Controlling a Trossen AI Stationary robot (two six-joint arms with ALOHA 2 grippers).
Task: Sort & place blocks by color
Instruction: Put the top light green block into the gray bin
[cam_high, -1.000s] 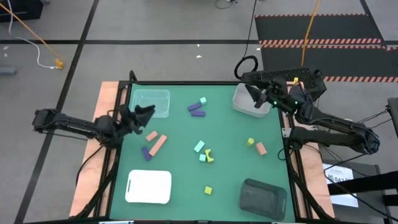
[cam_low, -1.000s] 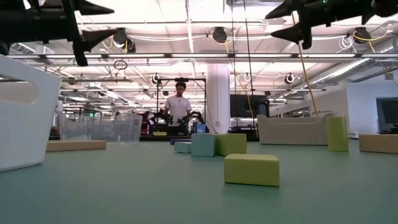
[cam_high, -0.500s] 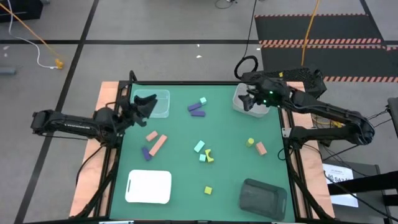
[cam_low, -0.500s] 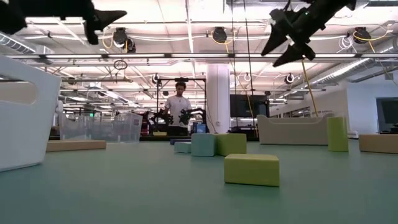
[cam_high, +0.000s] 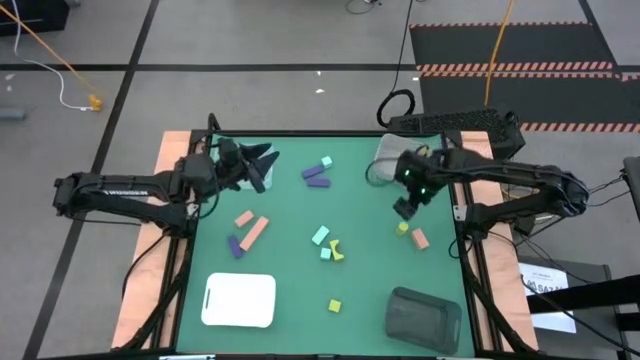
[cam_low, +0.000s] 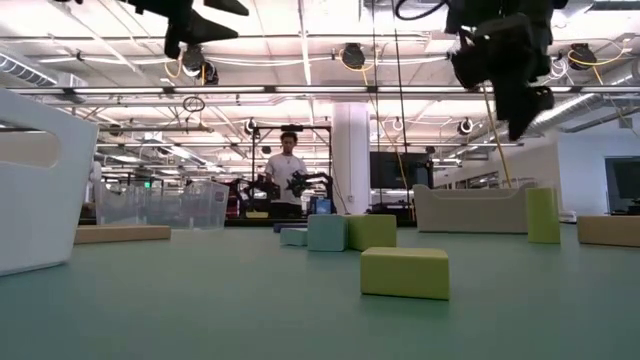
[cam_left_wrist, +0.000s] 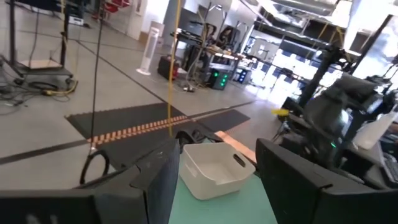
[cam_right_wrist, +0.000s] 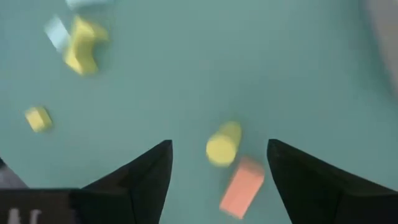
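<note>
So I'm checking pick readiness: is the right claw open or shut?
Open. In the right wrist view, the right claw shows its two dark fingers spread wide apart above the yellow cylinder, holding nothing.

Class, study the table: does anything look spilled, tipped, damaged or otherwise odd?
Nothing stands out. The blocks, such as the yellow cylinder and salmon block, lie loose and unsorted on the green table, nothing broken or spilled. The right gripper hovers open above them.

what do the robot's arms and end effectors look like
Both arms are dark, nearly black, slim jointed links. The right end effector has a small green light glowing at its wrist, and a black cable loops behind that arm's base. The left end effector ends in two flat, tapered dark fingers, matching the right's fingers.
</note>
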